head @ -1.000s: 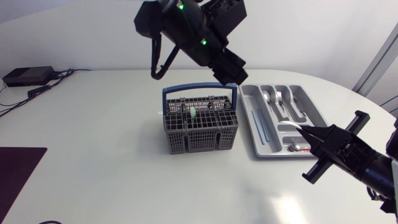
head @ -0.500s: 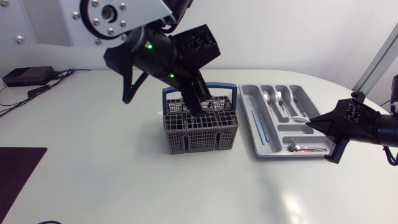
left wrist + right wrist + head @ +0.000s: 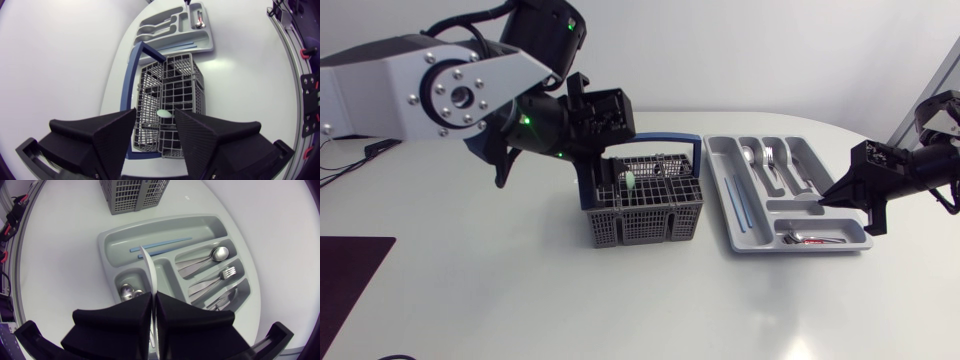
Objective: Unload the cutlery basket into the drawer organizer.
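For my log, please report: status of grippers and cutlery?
Left gripper open, over the cutlery basket; a pale piece inside. Right gripper shut on a thin white utensil, above the drawer organizer. Nothing in the way seen.

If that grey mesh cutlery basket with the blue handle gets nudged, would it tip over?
Probably light: the grey mesh cutlery basket is open lattice and looks nearly empty. Its broad flat base suggests sliding on the smooth white table rather than tipping.
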